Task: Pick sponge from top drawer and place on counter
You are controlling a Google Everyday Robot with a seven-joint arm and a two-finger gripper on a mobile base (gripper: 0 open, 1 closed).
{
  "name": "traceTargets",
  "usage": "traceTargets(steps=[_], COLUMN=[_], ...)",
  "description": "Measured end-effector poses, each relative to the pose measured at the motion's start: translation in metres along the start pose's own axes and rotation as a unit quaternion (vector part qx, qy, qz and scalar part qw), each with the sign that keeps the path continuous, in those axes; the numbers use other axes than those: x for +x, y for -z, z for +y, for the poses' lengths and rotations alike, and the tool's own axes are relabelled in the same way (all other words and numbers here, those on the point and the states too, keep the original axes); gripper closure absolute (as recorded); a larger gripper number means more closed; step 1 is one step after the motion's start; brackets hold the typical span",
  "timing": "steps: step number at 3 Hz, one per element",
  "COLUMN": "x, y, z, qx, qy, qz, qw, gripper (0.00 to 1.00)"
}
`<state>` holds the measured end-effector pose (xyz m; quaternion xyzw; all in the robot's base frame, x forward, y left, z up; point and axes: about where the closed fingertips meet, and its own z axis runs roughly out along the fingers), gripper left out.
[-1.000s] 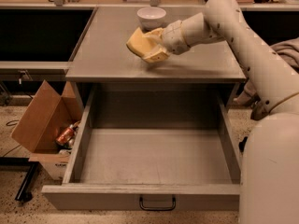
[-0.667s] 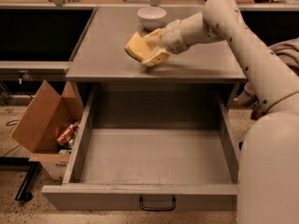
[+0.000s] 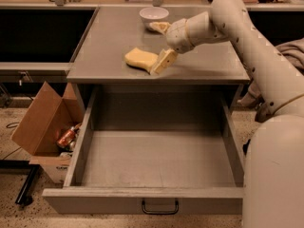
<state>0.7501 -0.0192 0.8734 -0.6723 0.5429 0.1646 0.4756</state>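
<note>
1. The hand (image 3: 153,49) is above centre in the frame, over the grey table (image 3: 109,37), its two cream fingers (image 3: 164,61) spread wide and gripping nothing
2. The lower finger rests against the right end of the sponge (image 3: 138,58), which lies flat on the table, released
3. The upper finger reaches toward the white bowl (image 3: 154,14) at the table's far edge
4. The arm (image 3: 247,42) runs off to the right of the frame
5. Below, the top drawer (image 3: 156,160) stands pulled out, its dark handle (image 3: 160,207) at bottom centre
6. A cardboard box (image 3: 40,122) sits at the lower left
</note>
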Motion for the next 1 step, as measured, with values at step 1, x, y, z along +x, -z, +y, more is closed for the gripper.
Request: traceTargets(steps=[1], x=[-0.0024], y=[0.0137], z=[-0.0067], qx=[0.021], qy=[0.002], qz=[0.003], qw=[0.9998], gripper=[0.0])
